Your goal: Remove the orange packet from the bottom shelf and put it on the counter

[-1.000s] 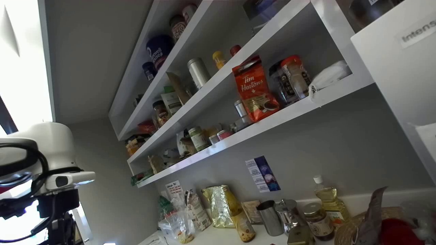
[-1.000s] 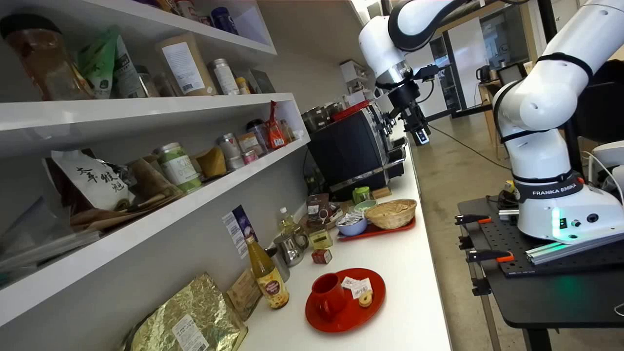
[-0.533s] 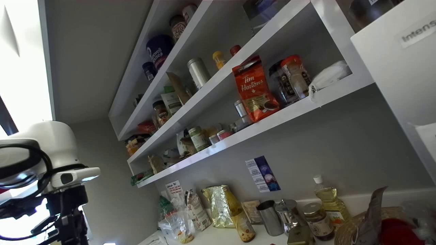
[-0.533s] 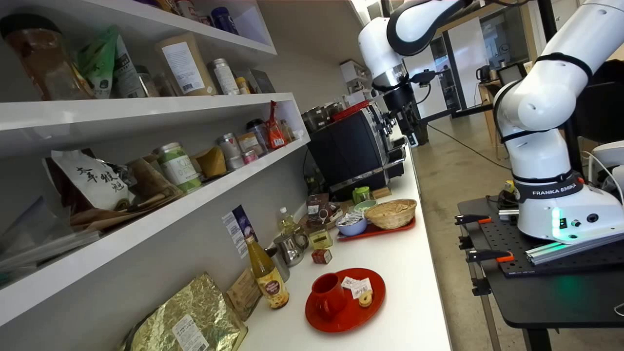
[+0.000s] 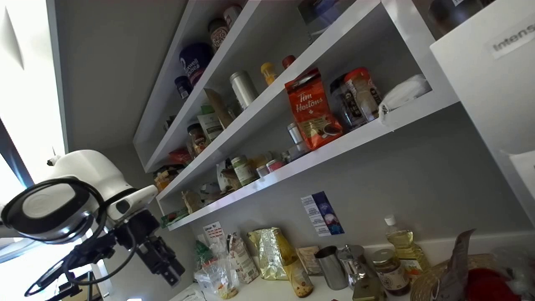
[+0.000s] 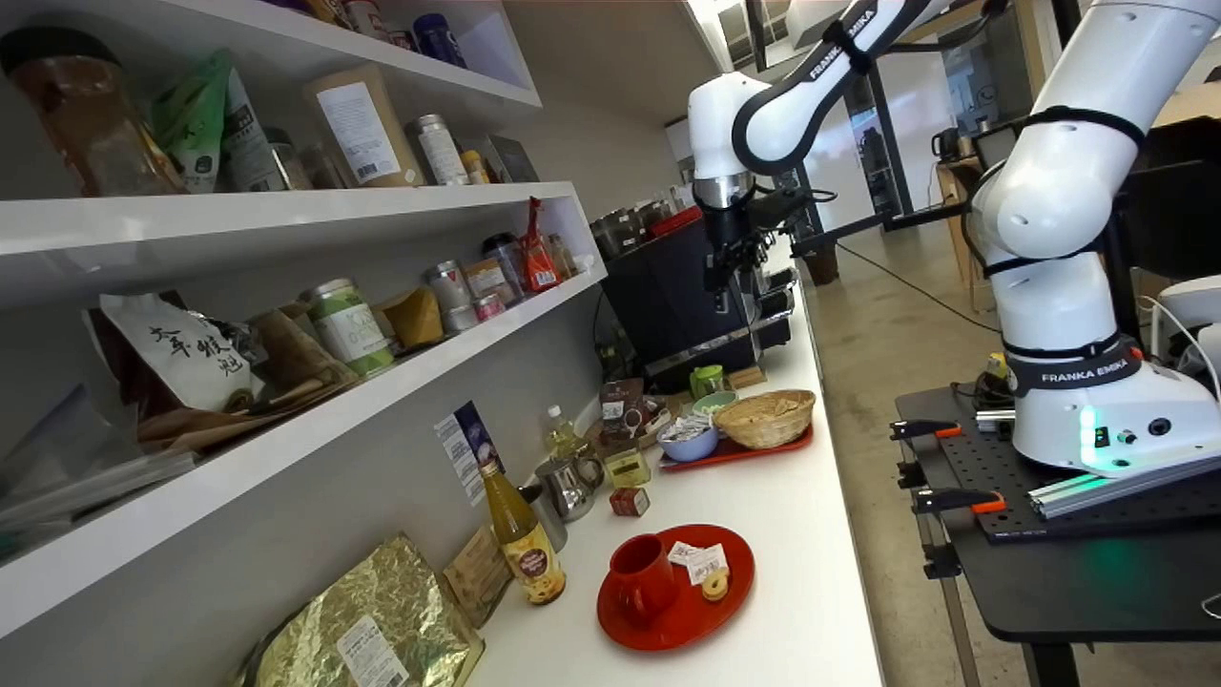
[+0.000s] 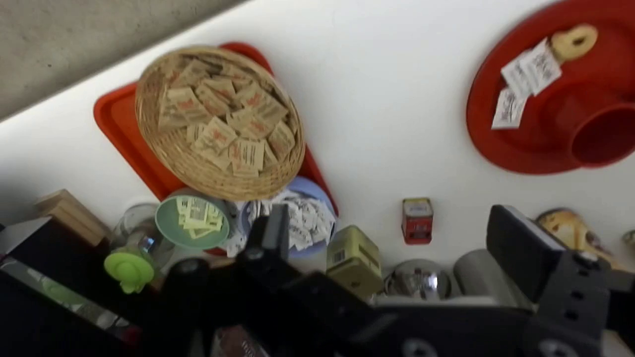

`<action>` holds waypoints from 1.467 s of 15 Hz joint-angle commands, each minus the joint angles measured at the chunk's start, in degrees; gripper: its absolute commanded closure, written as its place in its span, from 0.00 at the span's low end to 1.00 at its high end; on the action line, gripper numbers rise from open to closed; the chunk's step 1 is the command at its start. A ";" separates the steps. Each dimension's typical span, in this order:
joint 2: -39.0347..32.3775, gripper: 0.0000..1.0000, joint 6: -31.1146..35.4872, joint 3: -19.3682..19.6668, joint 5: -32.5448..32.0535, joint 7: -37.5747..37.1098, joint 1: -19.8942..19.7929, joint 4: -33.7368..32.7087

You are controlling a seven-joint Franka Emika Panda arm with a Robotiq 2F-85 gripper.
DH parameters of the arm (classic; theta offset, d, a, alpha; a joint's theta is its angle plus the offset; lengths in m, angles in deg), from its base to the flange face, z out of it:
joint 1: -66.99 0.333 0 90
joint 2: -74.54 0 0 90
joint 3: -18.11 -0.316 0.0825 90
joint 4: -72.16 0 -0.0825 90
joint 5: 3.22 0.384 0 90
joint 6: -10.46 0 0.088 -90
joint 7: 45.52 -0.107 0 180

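Observation:
The orange packet [image 5: 313, 108] stands upright near the front edge of the bottom shelf [image 5: 363, 136], beside two jars. It also shows, small and edge-on, in an exterior view [image 6: 540, 256], where the bottom shelf [image 6: 286, 439] runs toward the camera. The packet is out of the wrist view. The white counter [image 6: 782, 592] lies below the shelf and fills much of the wrist view [image 7: 387, 99]. My gripper [image 7: 389, 218] is open and empty, its fingers wide apart and pointing down over the counter. In an exterior view my gripper [image 5: 169, 274] is well away from the packet.
A black coffee machine [image 6: 668, 286] stands behind my gripper in an exterior view. On the counter are a basket [image 7: 218, 183], a yellow tin [image 7: 354, 258], a small red tin [image 7: 417, 223], a red plate [image 7: 496, 148] and metal pitchers. More white shelf boards run above the packet.
The arm has moved in from the left edge in an exterior view and swung closer to the shelf wall and the coffee machine. The packet has not moved.

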 commanded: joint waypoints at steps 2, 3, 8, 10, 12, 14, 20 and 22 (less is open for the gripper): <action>-13.28 0.00 14.06 -4.56 -5.00 -8.24 -5.79 -7.86; -16.00 0.00 15.06 -5.27 -5.77 -9.14 -6.41 -10.32; -28.62 0.00 14.45 -6.76 -12.11 -15.35 -7.55 -25.89; -33.22 0.00 13.16 -5.62 -14.67 -17.83 -6.40 -33.43; -35.61 0.00 10.29 -6.66 -14.33 -18.43 -7.24 -40.05; -36.35 0.00 6.69 -2.43 -15.26 -19.31 -2.97 -44.86; -38.94 0.00 1.94 2.44 -16.70 -20.31 -0.58 -56.24; -41.46 0.00 0.42 3.91 -17.01 -20.61 -0.40 -60.27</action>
